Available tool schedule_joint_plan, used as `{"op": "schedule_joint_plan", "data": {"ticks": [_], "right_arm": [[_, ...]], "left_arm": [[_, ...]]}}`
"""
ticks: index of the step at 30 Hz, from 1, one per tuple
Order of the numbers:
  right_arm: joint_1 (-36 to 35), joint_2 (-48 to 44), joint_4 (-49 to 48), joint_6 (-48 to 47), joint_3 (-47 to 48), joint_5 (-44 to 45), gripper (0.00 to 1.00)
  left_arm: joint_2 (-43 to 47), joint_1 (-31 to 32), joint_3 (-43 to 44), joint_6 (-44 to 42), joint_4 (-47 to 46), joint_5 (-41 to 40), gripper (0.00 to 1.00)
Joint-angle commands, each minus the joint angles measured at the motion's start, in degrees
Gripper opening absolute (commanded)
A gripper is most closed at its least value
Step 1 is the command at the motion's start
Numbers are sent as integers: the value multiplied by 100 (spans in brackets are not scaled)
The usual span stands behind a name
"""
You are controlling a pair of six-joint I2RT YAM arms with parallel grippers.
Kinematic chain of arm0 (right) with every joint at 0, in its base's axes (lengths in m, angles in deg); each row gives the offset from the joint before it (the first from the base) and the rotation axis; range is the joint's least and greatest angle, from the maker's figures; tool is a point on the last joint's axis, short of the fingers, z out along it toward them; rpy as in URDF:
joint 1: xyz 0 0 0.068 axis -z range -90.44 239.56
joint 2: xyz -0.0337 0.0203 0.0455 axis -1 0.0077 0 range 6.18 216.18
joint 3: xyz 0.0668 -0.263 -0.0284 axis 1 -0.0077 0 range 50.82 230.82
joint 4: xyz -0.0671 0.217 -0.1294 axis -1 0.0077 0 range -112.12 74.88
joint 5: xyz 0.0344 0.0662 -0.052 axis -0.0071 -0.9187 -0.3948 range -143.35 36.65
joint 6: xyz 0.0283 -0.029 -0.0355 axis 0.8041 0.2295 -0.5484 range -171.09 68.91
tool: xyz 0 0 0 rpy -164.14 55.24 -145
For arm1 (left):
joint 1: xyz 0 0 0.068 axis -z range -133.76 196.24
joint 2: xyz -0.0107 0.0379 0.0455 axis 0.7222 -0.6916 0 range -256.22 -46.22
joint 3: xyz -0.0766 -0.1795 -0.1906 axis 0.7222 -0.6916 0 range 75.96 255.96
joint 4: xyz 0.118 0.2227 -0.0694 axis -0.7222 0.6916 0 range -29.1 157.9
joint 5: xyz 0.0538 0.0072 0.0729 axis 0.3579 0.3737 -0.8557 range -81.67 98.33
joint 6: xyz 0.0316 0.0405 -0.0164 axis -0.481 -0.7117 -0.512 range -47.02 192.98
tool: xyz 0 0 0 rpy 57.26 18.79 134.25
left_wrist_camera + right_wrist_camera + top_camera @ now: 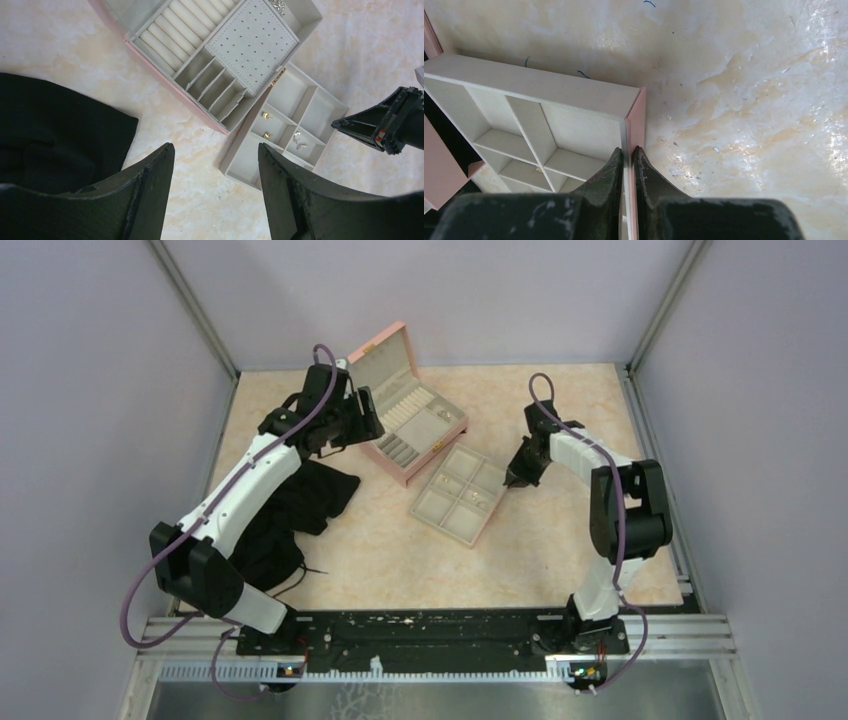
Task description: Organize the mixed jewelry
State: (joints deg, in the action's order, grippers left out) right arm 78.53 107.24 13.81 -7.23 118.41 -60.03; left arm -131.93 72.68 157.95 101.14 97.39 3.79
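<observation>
- the left gripper [215, 150] hangs above the table [380, 560] with its jaws spread wide and nothing between them.
- the right gripper [628, 152] is pressed together on the pink-rimmed wall of the tray [549, 100], one finger inside the wall and one outside.
- in the top view that grip is at the tray's 3 o'clock edge.
- the tray is a flat six-compartment insert with pale lining, lying skewed near the middle of the table.
- the jewelry box [225, 50], pink outside and cream inside, stands open at the tray's 11 o'clock, its near corner just beside the tray.
- the silvery pieces [298, 140] lie in one tray compartment, on the side nearer the right gripper.
- two gold pieces [265, 115] sit in the compartment next to them, toward the box.
- a few more glinting bits [278, 6] show in the box's open compartment, past the perforated panel at the top edge of the left wrist view; i cannot tell what kind they are.
- a black cloth [300, 510] lies crumpled at the tray's 9 o'clock, partly under the left arm.
</observation>
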Motion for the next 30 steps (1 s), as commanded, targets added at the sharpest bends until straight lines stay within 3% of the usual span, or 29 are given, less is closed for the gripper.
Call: {"op": "schedule_joint_plan", "data": {"ticks": [1, 20, 30], "right_arm": [[93, 63, -198, 12, 334, -357, 0], [434, 651, -451, 150, 873, -626, 0], [572, 839, -841, 449, 1011, -1202, 0]], "left_arm": [[189, -98, 55, -121, 115, -170, 69], [147, -147, -53, -105, 61, -124, 69], [160, -148, -202, -49, 25, -156, 69]]}}
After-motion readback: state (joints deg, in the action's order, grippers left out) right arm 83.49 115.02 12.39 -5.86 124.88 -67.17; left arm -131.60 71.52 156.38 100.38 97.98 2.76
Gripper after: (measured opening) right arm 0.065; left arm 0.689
